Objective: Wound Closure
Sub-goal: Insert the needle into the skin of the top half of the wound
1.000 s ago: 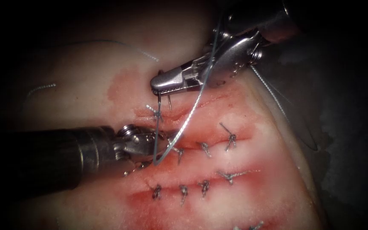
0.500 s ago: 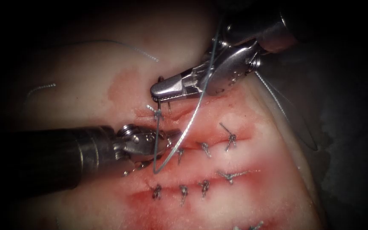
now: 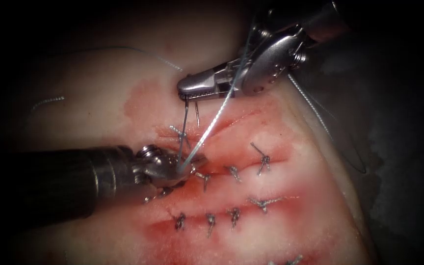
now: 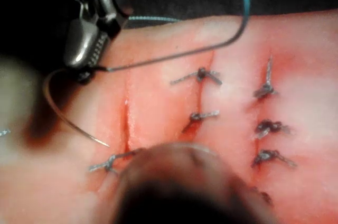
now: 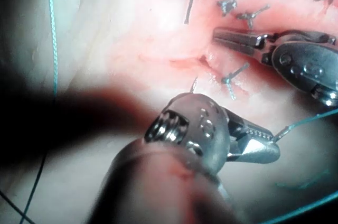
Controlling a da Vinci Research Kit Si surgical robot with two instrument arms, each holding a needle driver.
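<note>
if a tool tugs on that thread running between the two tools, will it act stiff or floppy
Probably floppy: the thread sags in loose curves rather than holding a line. It looks thin and likely light. It may be slippery against the steel jaws of the right tool, which holds the needle with its tip down by the cut; the left tool sits at the cut.

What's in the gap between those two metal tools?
In the endoscope view, thread runs between the right tool and the left tool, crossing a knotted stitch on the tissue.
</note>
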